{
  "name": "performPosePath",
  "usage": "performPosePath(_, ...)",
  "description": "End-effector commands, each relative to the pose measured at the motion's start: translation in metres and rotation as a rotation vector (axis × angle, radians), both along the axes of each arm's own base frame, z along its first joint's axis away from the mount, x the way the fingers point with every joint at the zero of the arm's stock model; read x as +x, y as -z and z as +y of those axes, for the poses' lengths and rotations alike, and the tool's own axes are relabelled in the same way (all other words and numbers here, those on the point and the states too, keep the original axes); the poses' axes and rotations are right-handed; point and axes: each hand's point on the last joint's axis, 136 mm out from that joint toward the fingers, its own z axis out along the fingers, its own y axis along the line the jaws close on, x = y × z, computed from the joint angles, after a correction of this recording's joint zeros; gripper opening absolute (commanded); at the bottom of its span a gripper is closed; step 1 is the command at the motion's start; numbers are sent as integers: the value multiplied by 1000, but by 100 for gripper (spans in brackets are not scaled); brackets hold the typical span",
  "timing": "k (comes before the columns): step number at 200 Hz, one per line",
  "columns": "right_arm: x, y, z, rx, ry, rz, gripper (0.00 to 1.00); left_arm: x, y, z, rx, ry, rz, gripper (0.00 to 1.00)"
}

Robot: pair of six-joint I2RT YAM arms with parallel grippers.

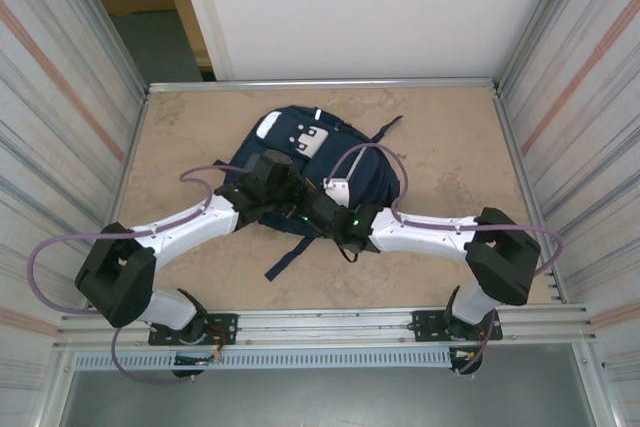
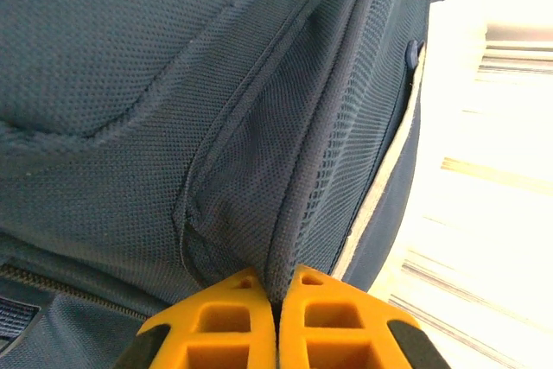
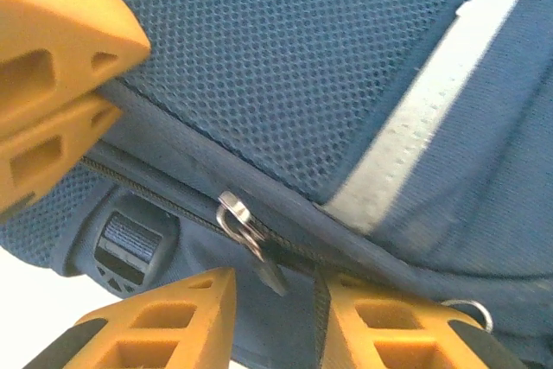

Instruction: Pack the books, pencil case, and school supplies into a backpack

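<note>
Two arms: both reach from the near edge over the backpack [image 1: 365,182] and meet above its near half.
Backpack: it lies about in the middle of the table [image 1: 470,137], with one dark strap [image 1: 290,257] trailing toward the arms.
Left pincer [image 2: 276,287]: closed, the orange fingers pressed together on a ridge of navy mesh fabric beside a seam of the backpack.
Left fingers [image 3: 60,32]: they also appear at the upper left of the right wrist view, against the fabric just above the zipper line.
Right pincer [image 3: 276,281]: open, one finger on each side of the zipper pull [image 3: 272,265].
Zipper pull: a metal loop with a dark tab, hanging between the right fingers. It seems not to touch either finger, but the view is very close.
Pale stripe [image 3: 415,127]: it runs diagonally over the fabric above the zipper.
Buckle [image 3: 130,244]: grey plastic, below the zipper, near the left finger of the right pincer.
</note>
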Motion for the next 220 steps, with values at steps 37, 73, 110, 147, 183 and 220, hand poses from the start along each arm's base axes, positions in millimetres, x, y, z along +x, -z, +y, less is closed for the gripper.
performPosePath(37,31,-13,9,14,93,-51,17,9,-41,-17,-111,33,-110,2)
performPosePath(73,32,-6,-10,-25,170,-32,5,13,-36,-4,-106,10,-107,2)
performPosePath(110,22,-8,-43,-40,223,-16,0,24,-29,18,-65,-19,-117,2)
performPosePath(147,10,-4,-84,-55,249,20,0,35,-21,22,-64,56,-114,1)
performPosePath(183,7,2,-117,-140,222,54,0,41,-9,30,-48,89,-93,1)
performPosePath(220,12,2,-115,-43,102,93,0,47,-5,43,-49,89,-71,2)
